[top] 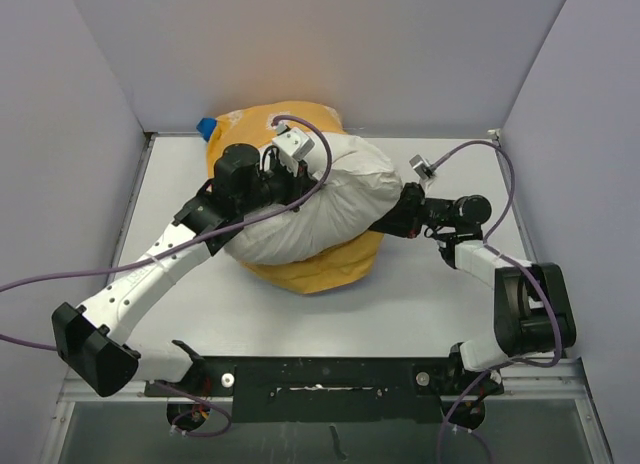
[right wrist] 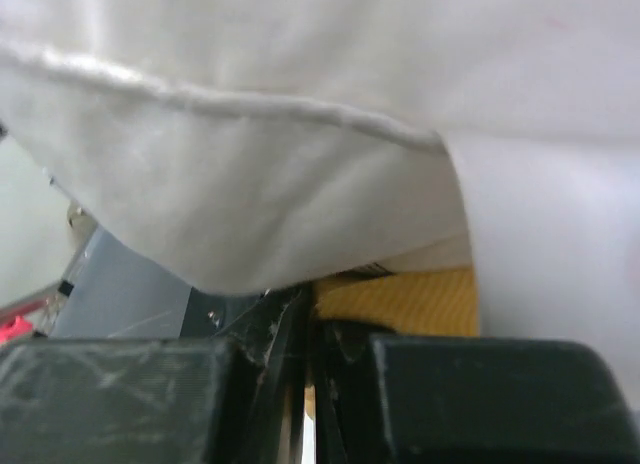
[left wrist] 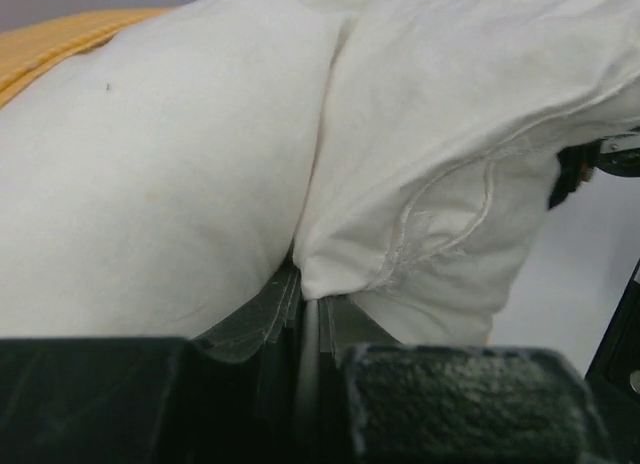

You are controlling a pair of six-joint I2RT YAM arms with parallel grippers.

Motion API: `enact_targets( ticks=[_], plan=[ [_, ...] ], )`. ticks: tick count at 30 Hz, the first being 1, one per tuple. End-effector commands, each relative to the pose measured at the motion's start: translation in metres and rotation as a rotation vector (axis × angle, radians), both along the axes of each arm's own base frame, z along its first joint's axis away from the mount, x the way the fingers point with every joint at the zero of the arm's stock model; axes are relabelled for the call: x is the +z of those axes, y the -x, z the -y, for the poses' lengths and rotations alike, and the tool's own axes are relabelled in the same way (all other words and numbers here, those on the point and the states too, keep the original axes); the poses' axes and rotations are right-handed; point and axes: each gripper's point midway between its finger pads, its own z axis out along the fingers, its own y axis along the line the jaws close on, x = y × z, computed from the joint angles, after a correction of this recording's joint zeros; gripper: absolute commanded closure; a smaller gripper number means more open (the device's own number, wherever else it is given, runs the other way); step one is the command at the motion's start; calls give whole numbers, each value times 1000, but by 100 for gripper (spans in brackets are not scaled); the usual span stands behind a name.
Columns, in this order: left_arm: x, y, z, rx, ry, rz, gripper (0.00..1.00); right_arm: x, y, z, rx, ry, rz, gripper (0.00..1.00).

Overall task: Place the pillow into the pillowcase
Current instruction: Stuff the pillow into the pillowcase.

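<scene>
The white pillow (top: 320,204) lies bunched across the yellow pillowcase (top: 315,272), whose blue corner (top: 207,128) shows at the back left. My left gripper (top: 290,184) presses into the pillow's top left. In the left wrist view it (left wrist: 315,304) is shut on a fold of white pillow (left wrist: 150,184) fabric, with the pillowcase (left wrist: 60,39) behind. My right gripper (top: 392,220) is at the pillow's right end. In the right wrist view it (right wrist: 310,309) is shut where the yellow pillowcase (right wrist: 400,299) edge meets its tips, under the overhanging pillow (right wrist: 250,184).
Grey walls close in the white table (top: 440,284) on the left, back and right. Purple cables loop over both arms, and a small white connector (top: 420,166) hangs near the right arm. A black rail (top: 320,374) runs along the near edge.
</scene>
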Motion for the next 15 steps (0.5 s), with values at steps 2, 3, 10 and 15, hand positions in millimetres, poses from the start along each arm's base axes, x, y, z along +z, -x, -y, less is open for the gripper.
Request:
enact_targets(
  ticks=[2,3,10,15],
  plan=[
    [-22,-73,-13,177,-99,152,100,76,64,0,145,30,340,100],
    [-37,-78,-12,174,-141,149,100,88,64,2,124,21,353,100],
    [-104,-62,2,67,-198,58,100,131,27,41,-90,-21,318,100],
    [-150,-27,13,-48,-302,1,100,163,20,36,-80,-54,352,100]
  ],
)
